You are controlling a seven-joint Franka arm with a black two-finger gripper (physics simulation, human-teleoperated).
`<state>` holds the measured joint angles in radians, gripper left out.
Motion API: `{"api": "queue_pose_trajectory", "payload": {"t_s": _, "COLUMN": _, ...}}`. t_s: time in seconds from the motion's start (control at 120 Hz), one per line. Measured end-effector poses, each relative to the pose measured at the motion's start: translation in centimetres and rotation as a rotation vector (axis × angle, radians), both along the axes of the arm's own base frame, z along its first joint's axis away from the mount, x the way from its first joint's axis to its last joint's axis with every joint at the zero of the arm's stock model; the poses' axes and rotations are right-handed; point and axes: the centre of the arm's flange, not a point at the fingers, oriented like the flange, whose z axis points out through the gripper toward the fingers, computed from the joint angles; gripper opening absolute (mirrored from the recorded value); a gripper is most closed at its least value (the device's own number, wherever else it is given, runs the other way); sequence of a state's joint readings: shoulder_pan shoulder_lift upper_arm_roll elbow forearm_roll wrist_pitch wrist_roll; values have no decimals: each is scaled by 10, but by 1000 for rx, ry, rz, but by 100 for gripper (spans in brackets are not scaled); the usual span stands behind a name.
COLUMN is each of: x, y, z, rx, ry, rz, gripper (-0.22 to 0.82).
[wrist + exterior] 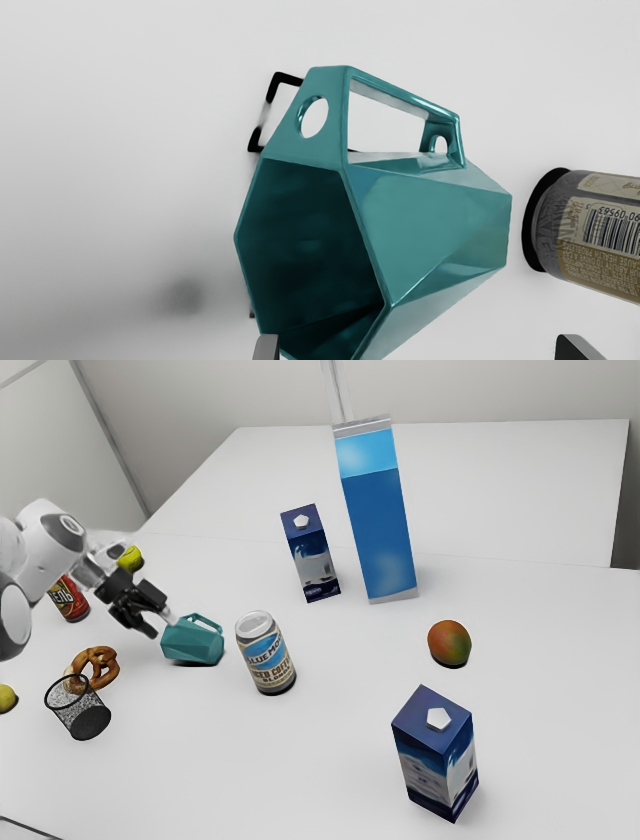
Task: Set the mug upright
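Toward nine o'clock in the exterior view, the arm (45, 550) is wearing a glossy white shell with smooth, rounded housings. A grey disc (70, 524) is capping one joint, a dark ring is circling it, and a broad rounded section (14, 618) at about eight o'clock is bearing a dark curved edge. Nearer the centre, the white is giving way to a smaller grey-and-dark wrist section (92, 568), then to the angular black gripper (161, 625). Its slim, blocky fingers (266, 348) are pairing light grey faces with black ones.
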<state>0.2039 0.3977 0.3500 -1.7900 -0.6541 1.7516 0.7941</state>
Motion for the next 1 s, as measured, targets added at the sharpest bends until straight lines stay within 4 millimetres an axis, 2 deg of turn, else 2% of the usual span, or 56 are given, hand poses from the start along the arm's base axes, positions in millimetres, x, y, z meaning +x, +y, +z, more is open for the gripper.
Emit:
{"api": "queue_pose_trajectory", "payload": {"t_s": 0.283, "x": 9, "y": 4, "z": -25, "rx": -118, "ry": -47, "rz": 7, "gripper": 60}}
{"api": "queue_pose_trajectory", "payload": {"t_s": 0.542, "x": 10, "y": 7, "z": -35, "rx": -177, "ry": -88, "rz": 22, "gripper": 58}}
{"api": "queue_pose_trajectory", "payload": {"t_s": 1.0, "x": 13, "y": 3, "z": -35, "rx": -211, "ry": -136, "rz": 19, "gripper": 22}}
